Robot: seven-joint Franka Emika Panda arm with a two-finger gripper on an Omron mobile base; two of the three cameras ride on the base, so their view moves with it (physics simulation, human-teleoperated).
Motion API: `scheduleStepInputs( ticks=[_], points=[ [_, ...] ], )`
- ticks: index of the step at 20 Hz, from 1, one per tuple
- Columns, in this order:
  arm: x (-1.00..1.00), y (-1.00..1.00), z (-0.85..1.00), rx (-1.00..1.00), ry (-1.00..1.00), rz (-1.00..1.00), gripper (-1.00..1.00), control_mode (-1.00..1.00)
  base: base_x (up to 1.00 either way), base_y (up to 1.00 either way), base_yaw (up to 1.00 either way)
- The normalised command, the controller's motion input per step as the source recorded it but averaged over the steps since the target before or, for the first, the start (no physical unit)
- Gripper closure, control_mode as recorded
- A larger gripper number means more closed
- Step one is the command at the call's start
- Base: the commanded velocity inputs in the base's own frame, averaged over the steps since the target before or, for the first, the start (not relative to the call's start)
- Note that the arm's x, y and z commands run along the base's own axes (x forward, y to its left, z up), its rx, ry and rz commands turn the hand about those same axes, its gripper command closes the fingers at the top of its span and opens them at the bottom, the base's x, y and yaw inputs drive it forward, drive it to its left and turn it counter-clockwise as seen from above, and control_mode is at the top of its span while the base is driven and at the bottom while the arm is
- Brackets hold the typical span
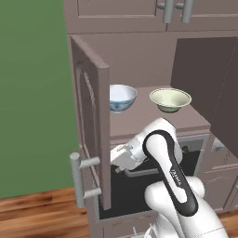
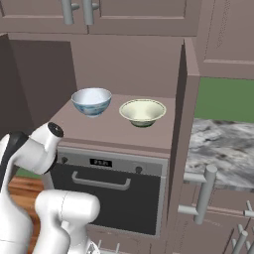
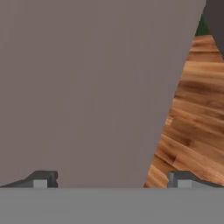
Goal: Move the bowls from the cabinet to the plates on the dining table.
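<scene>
While end effector (image 3: 112, 179) faces cabinet door (image 3: 87, 87), bowls (image 1: 122, 97) sit above.

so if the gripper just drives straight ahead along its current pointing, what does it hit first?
Most likely the open cabinet door: its flat mauve panel fills the line ahead of the gripper, whose fingers are spread. Wood floor shows past the door's edge. Depth is unclear.

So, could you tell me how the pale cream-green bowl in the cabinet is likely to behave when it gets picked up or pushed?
The cream-green bowl looks glossy, so its wall may be slippery under the fingertips. It flares wide from a small foot, so a push at the rim would probably tip it rather than slide it. It looks rigid, probably ceramic, so likely fragile if knocked against the white-blue bowl beside it.
</scene>
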Motion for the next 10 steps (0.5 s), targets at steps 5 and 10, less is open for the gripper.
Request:
scheduleStepInputs(
  ticks=[5,10],
  points=[
    [-0.05,0.56,-0.37,-0.02,0.0,0.07,-1.0,-1.0,0.0,0.0,0.0],
    [-0.01,0.4,-0.26,-0.03,0.0,0.05,-1.0,-1.0,0.0,0.0,0.0]
  ],
)
